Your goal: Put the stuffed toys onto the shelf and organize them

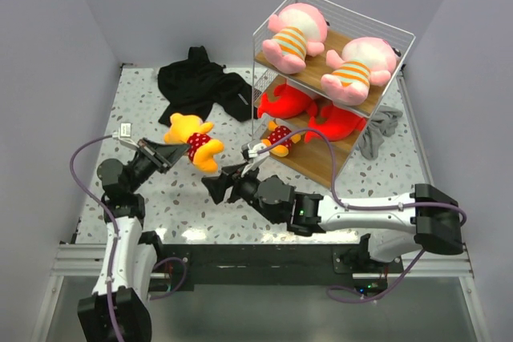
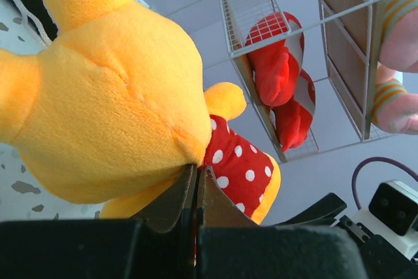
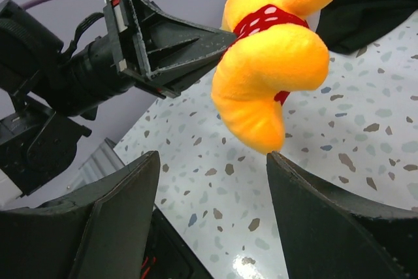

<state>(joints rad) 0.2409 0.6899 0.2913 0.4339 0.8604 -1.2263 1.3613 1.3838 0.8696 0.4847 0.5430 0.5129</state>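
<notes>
My left gripper [image 1: 172,152] is shut on an orange-yellow toy with a red polka-dot bib [image 1: 193,141] and holds it above the table; in the left wrist view the jaws pinch the toy [image 2: 111,96] at its bib edge. My right gripper [image 1: 218,183] is open and empty, just below and right of that toy; its wrist view shows the toy [image 3: 274,63] hanging just past its fingertips. The shelf [image 1: 401,38] at the back right holds two pink toys [image 1: 296,34] on top, two red toys [image 1: 309,110] and an orange toy [image 1: 280,135] on the bottom board.
A black garment [image 1: 200,82] lies on the table left of the shelf, behind the held toy. A grey cloth [image 1: 377,130] lies at the shelf's right foot. Walls enclose the speckled table [image 1: 160,198] on three sides.
</notes>
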